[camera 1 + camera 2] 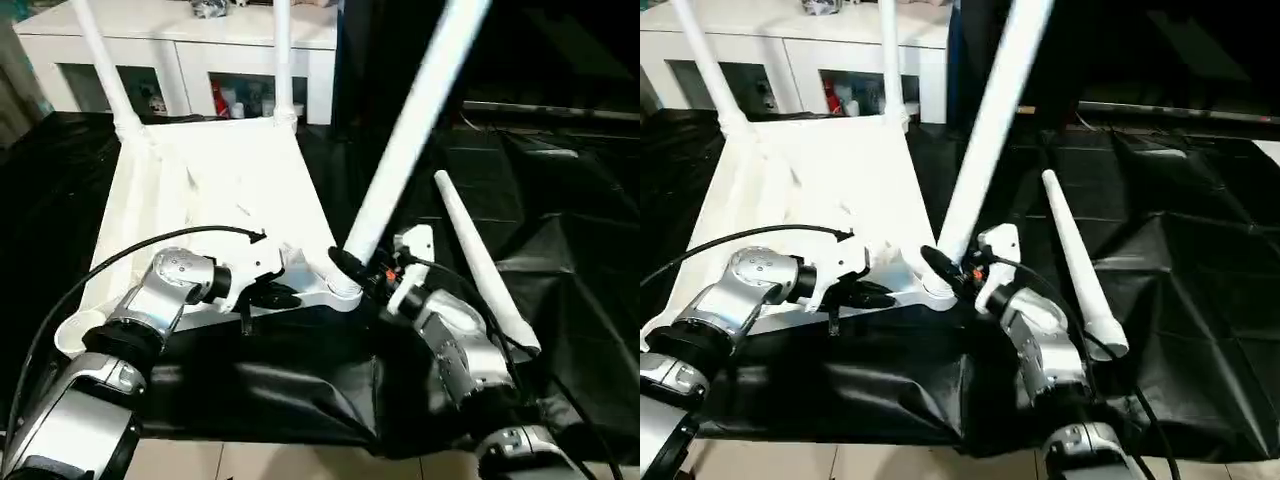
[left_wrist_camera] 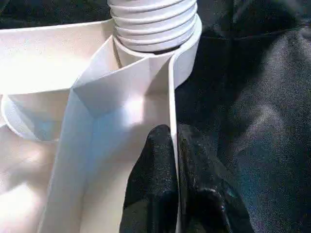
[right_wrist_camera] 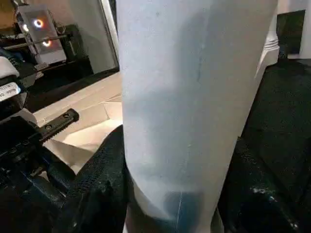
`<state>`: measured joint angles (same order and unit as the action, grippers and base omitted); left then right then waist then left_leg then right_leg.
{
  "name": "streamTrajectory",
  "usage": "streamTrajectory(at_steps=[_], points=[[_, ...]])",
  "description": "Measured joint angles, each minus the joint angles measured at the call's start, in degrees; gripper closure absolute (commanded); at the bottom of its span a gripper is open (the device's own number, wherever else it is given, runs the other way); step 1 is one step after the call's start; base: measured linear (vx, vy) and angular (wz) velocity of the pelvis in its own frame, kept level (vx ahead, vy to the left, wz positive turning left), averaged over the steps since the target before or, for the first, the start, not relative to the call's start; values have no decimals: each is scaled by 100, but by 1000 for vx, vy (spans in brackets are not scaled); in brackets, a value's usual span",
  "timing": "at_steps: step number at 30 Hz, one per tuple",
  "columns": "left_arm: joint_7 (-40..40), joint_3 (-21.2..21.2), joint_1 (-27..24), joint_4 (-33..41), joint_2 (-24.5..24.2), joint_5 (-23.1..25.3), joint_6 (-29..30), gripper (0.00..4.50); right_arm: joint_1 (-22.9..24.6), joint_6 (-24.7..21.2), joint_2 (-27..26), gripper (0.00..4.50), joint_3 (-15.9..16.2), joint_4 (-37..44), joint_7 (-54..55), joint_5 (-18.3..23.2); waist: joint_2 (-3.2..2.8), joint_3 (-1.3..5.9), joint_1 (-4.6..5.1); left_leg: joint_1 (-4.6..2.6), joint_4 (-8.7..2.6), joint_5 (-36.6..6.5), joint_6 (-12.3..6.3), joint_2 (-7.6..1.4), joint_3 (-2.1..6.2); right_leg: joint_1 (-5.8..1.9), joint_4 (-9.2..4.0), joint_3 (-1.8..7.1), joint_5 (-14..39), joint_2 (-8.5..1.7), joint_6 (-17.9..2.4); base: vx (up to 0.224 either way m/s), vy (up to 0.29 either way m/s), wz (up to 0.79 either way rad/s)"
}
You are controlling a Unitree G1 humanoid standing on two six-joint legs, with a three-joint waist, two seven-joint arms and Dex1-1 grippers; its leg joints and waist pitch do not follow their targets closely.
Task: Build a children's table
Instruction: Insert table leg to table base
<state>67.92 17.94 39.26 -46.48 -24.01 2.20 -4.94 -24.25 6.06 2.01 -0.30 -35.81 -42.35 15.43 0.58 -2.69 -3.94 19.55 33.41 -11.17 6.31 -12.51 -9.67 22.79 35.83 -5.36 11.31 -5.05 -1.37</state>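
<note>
You are working on the children's table with its tabletop lying upside down on black sheeting, ribbed underside up, so that the corner sockets are facing you and the legs can go in from above. Your left gripper is pinching the tabletop's near rim wall, its fingers closed on the thin white edge just beside the near right corner socket; judging by that placement, it is bracing the tabletop so the corner is not sliding or turning while the leg goes in. Your right gripper is wrapping its fingers around the foot of the leaning leg, right above that socket, and the leg is tilting up and away to the right; it is probably being steered upright to seat or screw its threaded end, which is showing ridged at the socket mouth.

Counting legs, you are seeing four: two standing in the far corner sockets, the left far leg and the right far leg, one in your right fingers, and one loose leg lying on the sheeting just beside your right forearm. One near left corner socket is sitting empty. Behind the work a white cabinet is standing.
</note>
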Motion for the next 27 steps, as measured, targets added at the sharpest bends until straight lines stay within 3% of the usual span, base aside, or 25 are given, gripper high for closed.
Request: streamTrajectory(at_steps=[7,11,19,21,27], points=[[9,15,-8,13,5,1,-29,450,311,236,26,259,52,259,14,-13,-14,6,-34,-3,-18,0,0,2,-2,-2,-19,1,1,0,2,0,0,0],[4,17,-8,5,-21,10,-31,450,301,171,269,259,333,432,-40,-254,-9,9,-32,-7,-23,0,0,3,-3,-4,-19,0,2,0,3,0,0,0],[17,17,-58,53,-74,13,-37,450,-122,-495,623,259,686,510,-416,-507,48,40,-16,-13,-45,0,1,2,-4,-1,-25,0,7,6,12,0,0,0],[44,8,-81,81,-108,11,-35,450,-344,-632,700,259,767,360,-581,-509,58,44,26,-14,-45,1,1,3,-4,-1,-26,2,7,6,11,0,0,0],[92,16,-110,158,-156,25,-27,450,-811,-937,830,259,829,-38,-1046,-515,99,49,56,-12,-44,1,1,2,-6,0,-27,2,10,6,17,0,0,0]])
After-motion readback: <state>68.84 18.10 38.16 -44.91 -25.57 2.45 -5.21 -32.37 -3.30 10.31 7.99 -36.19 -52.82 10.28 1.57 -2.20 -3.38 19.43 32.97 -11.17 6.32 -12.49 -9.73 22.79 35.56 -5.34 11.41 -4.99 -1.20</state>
